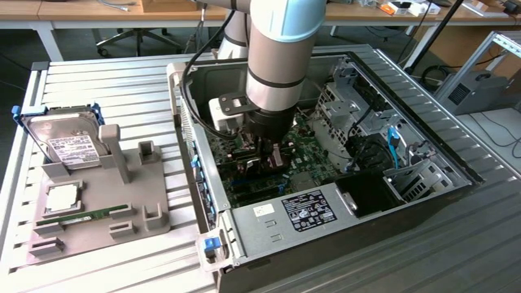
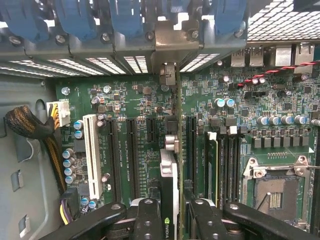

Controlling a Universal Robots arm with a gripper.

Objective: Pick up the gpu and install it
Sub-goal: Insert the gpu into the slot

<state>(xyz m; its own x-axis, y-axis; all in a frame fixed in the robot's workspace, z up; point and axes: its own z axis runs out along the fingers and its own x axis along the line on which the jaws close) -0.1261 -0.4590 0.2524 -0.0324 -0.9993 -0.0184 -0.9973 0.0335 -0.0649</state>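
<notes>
Arm reaches down into the open computer case (image 1: 423,152) on the slatted tabletop (image 1: 106,79). Tool (image 1: 273,160) clenched on the gpu (image 2: 172,165), held edge-on above the motherboard (image 2: 125,100), its bracket end toward the rear slot covers (image 2: 125,20). Wrist view gives that alignment; exterior view adds the grey parts stand (image 1: 97,201) with hard drive (image 1: 65,140), well apart.

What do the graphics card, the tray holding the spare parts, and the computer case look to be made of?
Graphics card: green circuit board seen edge-on, with a bright end bracket, likely metal, held in the claw.
Tray: matte grey moulded posts and slots, probably plastic or printed.
Computer case: dull grey sheet metal, with folded edges and punched vents.
</notes>
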